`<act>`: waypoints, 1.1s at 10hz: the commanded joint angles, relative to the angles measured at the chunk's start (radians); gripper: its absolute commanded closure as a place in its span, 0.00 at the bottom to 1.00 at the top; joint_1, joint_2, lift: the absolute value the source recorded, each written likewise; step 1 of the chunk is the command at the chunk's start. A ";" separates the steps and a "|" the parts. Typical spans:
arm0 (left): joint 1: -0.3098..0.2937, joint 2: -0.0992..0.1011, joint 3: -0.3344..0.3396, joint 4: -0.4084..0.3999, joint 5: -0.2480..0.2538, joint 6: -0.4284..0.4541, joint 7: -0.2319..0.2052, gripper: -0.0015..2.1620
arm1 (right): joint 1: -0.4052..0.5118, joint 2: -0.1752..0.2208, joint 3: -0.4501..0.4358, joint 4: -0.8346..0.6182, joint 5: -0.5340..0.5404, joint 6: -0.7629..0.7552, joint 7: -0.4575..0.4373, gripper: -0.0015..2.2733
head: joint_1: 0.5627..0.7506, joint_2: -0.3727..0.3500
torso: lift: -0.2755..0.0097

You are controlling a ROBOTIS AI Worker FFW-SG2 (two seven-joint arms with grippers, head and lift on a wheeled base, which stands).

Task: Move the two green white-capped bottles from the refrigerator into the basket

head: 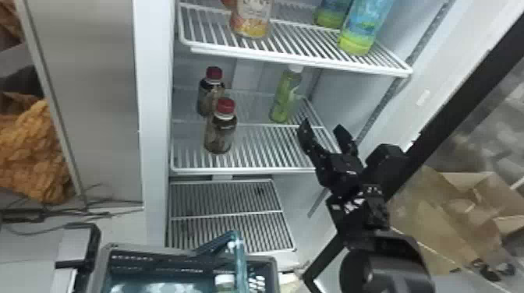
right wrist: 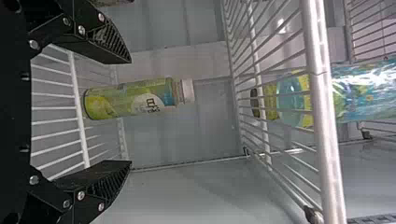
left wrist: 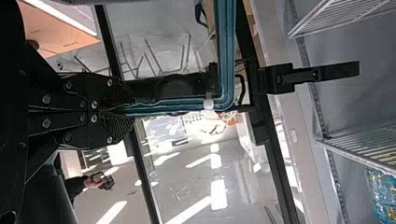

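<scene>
On the far left I see an orange cloth-like thing (head: 35,156), bunched up, outside of the refrigerator (head: 155,117). Then, low in front of the refrigerator, there is the grey basket (head: 102,269), and its blue-green handle (head: 240,265) is raised. The left gripper (left wrist: 133,110) is pressed together on this handle, with the handle pinched between its two fingers. Inside the basket I notice a white cap (head: 225,279) with something greenish under it; how the rest of this thing lies, I cannot tell. On the middle shelf (head: 241,170), at the left side, two dark bottles with red caps stand close together, one (head: 220,134) more to the front and the other (head: 210,93) behind it. Above them, on the upper shelf (head: 300,61), is a bottle with an orange-yellow lower part (head: 251,21). More to the right, the green white-capped bottle (head: 286,93) stands upright on the middle shelf, well behind the front edge. Near to it, on its right and more to the front, is the right gripper (head: 321,126); its two fingers are spread apart, nothing is between them, and they do not touch the bottle. On the right of the upper shelf stand two blue-and-green bottles, one (head: 360,33) in front, the other (head: 331,15) farther back. At the far right, outside, lies some brown cardboard (head: 440,210).
</scene>
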 commanded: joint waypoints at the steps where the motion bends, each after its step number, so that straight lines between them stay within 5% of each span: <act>1: 0.000 0.000 0.000 -0.001 0.002 -0.002 0.000 0.53 | -0.050 -0.008 0.014 0.048 0.008 -0.006 -0.002 0.13 | 0.70 0.03 | 0.04; 11: -0.005 0.000 -0.002 0.001 0.008 -0.004 0.000 0.53 | -0.281 -0.035 0.070 0.278 0.068 -0.001 -0.019 0.13 | 0.70 0.03 | 0.04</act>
